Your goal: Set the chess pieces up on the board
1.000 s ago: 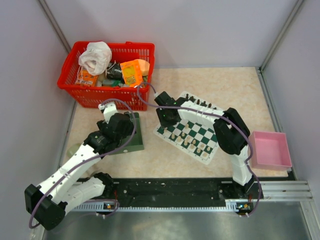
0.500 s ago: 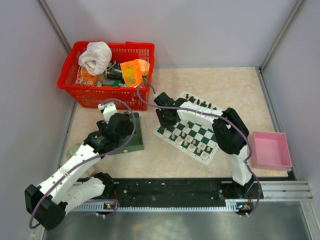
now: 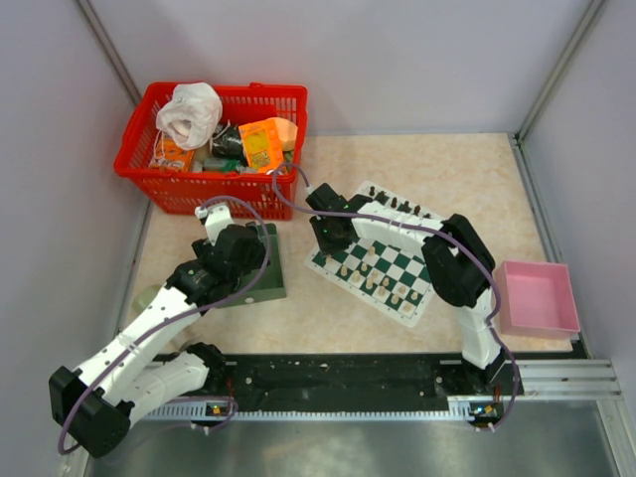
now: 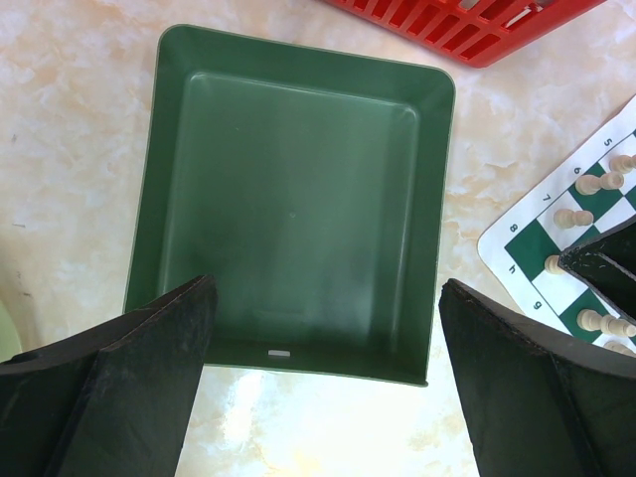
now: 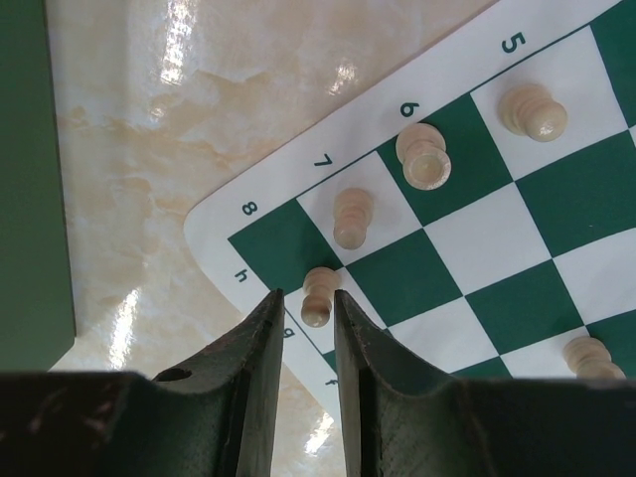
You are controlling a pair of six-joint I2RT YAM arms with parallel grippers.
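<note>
The small cream-white pawn (image 5: 318,295) stands upright one square in from the corner of the board, close to the corner square, by the letter g. It looks off the middle of its square, which I take to be why the arm has gone for it. The right gripper (image 5: 306,300) hangs straight over it with its two dark fingers (image 5: 263,343) drawn narrow, one on each side of the pawn's base. The pawn seems to touch the right-hand finger, but from here I cannot tell whether it is truly pinched.

The thin checked mat of dark green and white squares (image 5: 397,273) lies skewed on the pale marbled tabletop (image 3: 447,169), right of centre. More cream figurines (image 5: 353,219) stand loosely along the numbered edge and across the near squares, not in tidy ranks. A row of black figurines (image 3: 402,207) lines the far edge. I would judge the set-up well along, with the cream side still needing straightening.

The left gripper (image 4: 326,298) waits with its jaws spread as wide as they go, holding nothing, above the plain dark green plastic tray (image 4: 437,199), which lies just beside the mat and shows no pieces. A red plastic basket (image 3: 139,164) of oddments stands at the far left, and a pink square bin (image 3: 502,298) at the right.
</note>
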